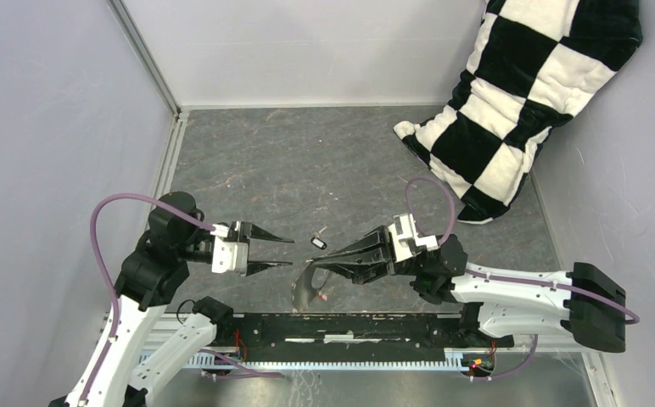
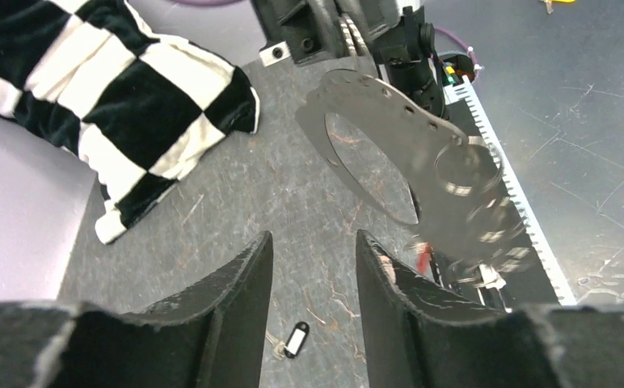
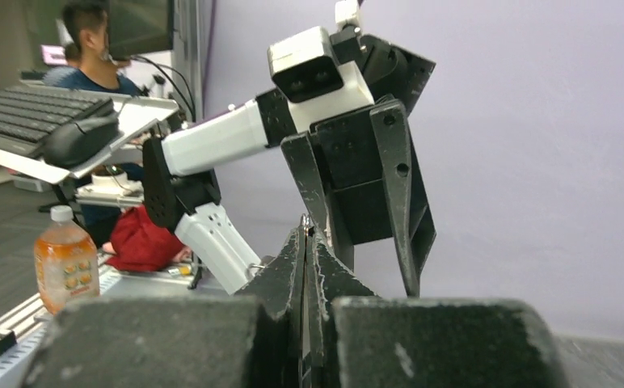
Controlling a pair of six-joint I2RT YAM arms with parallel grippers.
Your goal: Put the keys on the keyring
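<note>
Far rt corner: checkered cushion, well apart from the work, lying on grey table.

Mid-table, near front edge: rt gripper clamped tight on keyring, pinching the hoop's upper edge so the rest hangs below the tips, tilted, above the table. Wrist view shows only a thin metal sliver between the closed fingers.

Facing it from the left: L gripper, jaws parted approx halfway, nothing between them, clear of the ring.

Seen from L wrist: keyring as a flat thin metal band w/ small holes and a jagged fringe low down. Judged stiff, light, smooth, so prone to pivot or slip in a one-point pinch; best held across the flat band, away from the fringe and whatever opening takes a key.

On the table between the two grippers: metal key on black tag w/ pale spot, also visible just below the L fingers. Judged v. light, thin, lying flat, so hard to get under; take by its long edges or the head, leaving the hole end free for threading. Easily flicked away.

By ring's lower fringe: red key, blurred in wrist view; can't tell if threaded on or just beside.
</note>
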